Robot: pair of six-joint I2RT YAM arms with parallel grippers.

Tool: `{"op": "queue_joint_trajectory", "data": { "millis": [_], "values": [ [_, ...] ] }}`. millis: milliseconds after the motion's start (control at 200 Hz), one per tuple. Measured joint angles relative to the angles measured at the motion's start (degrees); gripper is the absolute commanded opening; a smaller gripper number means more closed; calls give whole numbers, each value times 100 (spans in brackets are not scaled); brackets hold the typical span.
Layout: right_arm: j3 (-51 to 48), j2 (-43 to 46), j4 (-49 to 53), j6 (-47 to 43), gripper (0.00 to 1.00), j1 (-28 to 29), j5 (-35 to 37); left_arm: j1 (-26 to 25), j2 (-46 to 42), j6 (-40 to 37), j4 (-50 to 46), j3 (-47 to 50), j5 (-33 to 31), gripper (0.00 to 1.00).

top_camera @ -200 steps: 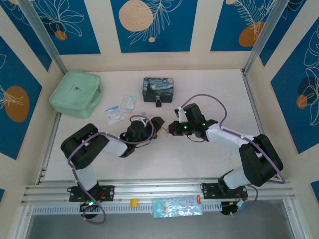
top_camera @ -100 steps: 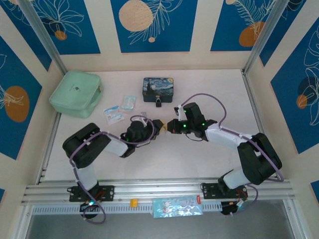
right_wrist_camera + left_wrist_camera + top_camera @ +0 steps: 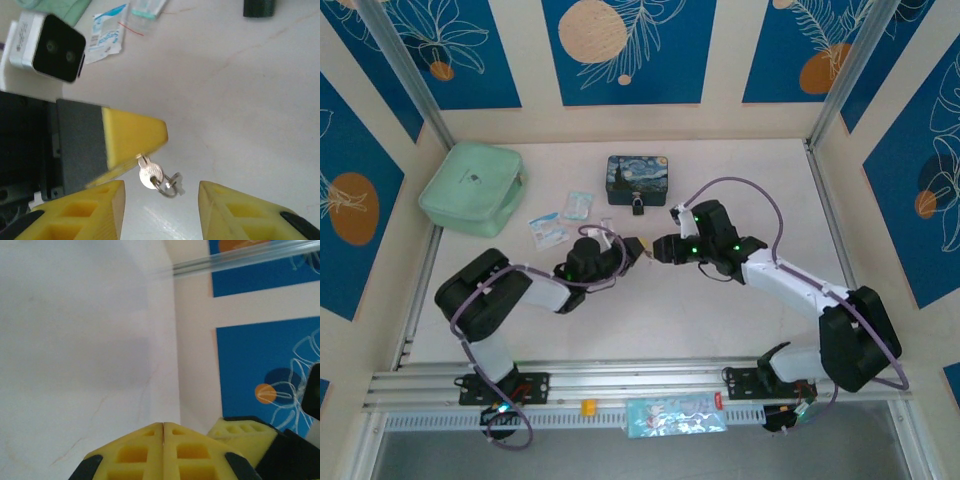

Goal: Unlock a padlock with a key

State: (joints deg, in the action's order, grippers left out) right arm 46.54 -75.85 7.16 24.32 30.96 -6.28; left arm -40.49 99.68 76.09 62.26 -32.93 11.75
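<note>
The key is small and silvery, with a ring and a second small key hanging from its head. Its blade is pinched between the yellow fingers of my left gripper, which is shut on it above mid-table. In the left wrist view the left gripper shows its pads pressed together. My right gripper stands open, its fingers on either side of the hanging key without touching it, and faces the left gripper tip to tip. The dark padlock lies in front of the blue tin, and also shows at the top edge.
A mint-green pouch sits at the back left. Small clear-blue packets lie between it and my left arm, also seen in the right wrist view. Metal rails line the front edge and both sides.
My left gripper has closed on the key's blade. My right gripper, shut before, has opened and let go of the key. Both grippers have shifted slightly towards the back.
</note>
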Motion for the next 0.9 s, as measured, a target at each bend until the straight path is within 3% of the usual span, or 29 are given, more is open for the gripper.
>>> {"op": "queue_joint_trajectory", "data": {
  "millis": [170, 390, 900],
  "values": [
    [-179, 286, -317, 90, 43, -293, -647, 337, -9, -424, 415, -63, 721, 0],
    [-448, 671, -1244, 629, 43, -664, -1394, 385, -9, -785, 627, -367, 1335, 0],
    [-774, 162, -2559, 1381, 36, -706, -2201, 382, -66, -743, 964, -415, 1497, 0]
  ]
}}
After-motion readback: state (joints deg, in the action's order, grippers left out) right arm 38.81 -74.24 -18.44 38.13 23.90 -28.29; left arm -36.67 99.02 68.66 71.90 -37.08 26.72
